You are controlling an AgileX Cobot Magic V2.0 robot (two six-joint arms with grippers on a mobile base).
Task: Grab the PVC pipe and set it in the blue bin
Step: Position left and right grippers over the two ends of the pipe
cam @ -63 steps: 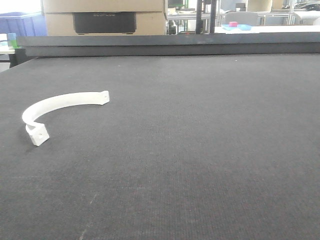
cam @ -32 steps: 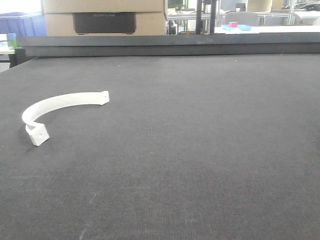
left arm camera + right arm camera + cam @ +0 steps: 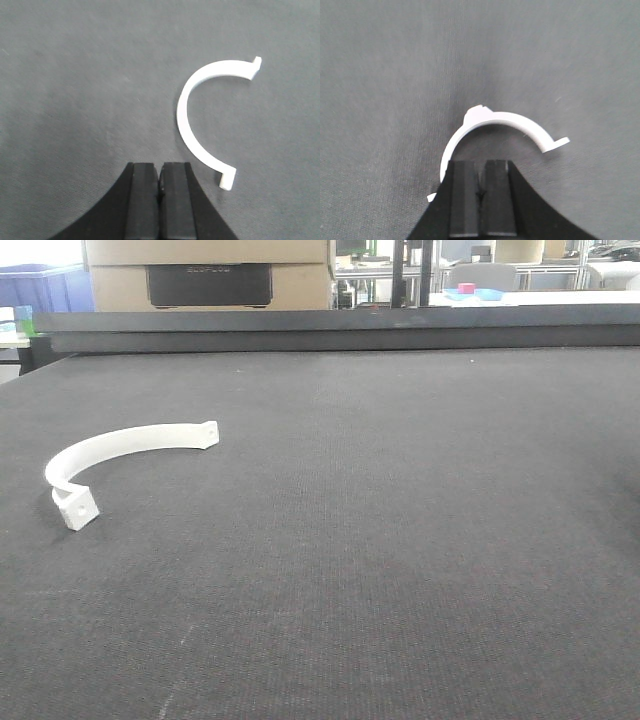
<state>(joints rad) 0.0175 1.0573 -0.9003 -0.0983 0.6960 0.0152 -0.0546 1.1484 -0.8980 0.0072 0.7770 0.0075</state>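
The thin white half-ring PVC pipe (image 3: 120,452) stands on its edge on the near left part of the dark grey fabric tabletop (image 3: 400,540). In the front view its blocky end lies nearest. The arc bows left, then runs away to the right, ending in a small flat tip. The chord between the two ends runs near-left to far-right, and the open side faces right.

In the left wrist view the black left claw (image 3: 159,167) is pressed together and grips nothing. The PVC pipe (image 3: 186,120) lies just beside it to the right, apart from it, with the open side of the arc facing right.

In the right wrist view the black right claw (image 3: 479,165) is also pressed together and empty. The PVC pipe (image 3: 505,119) arches just ahead of its tips, and one leg of the arc is hidden behind the claw. Contact cannot be determined.

No arm appears in the front view.

Beyond the far edge of the tabletop stand a brown cardboard box (image 3: 210,265) and, at far left, a blue bin (image 3: 45,288), well apart from the pipe.
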